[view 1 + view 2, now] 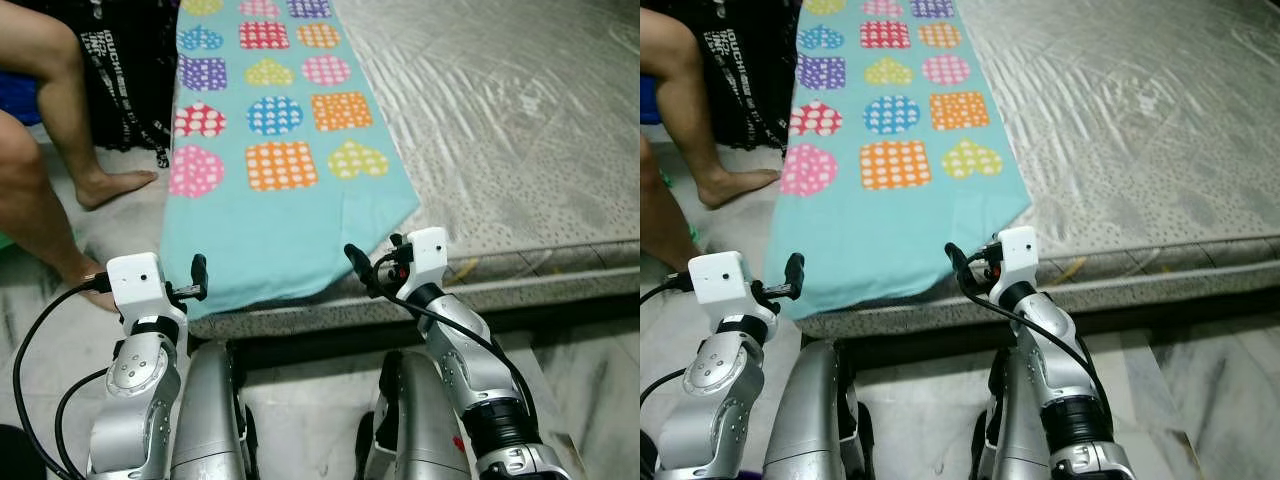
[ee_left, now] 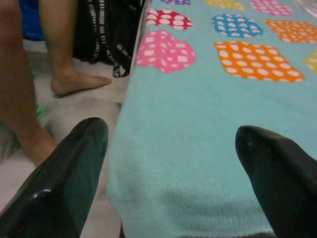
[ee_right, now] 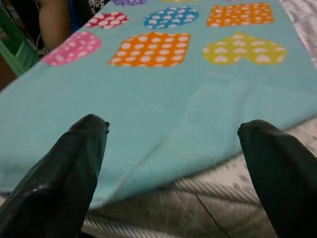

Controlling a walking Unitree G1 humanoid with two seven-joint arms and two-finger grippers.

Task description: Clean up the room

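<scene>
A turquoise blanket (image 1: 270,220) patterned with dotted coloured hearts and squares lies spread along the left side of a grey mattress (image 1: 500,130); its near end drapes over the mattress edge. My left gripper (image 1: 197,277) is open at the blanket's near left corner, and the left wrist view shows the blanket (image 2: 198,148) between its fingers (image 2: 64,178) without contact. My right gripper (image 1: 362,265) is open at the near right edge of the blanket (image 3: 163,99), its fingertips (image 3: 74,163) just short of the hem.
A person's bare legs and foot (image 1: 110,185) stand on the floor at the left, beside a black bag with lettered straps (image 1: 125,80). The mattress rests on a low dark base (image 1: 330,345). Marble floor (image 1: 590,370) runs in front.
</scene>
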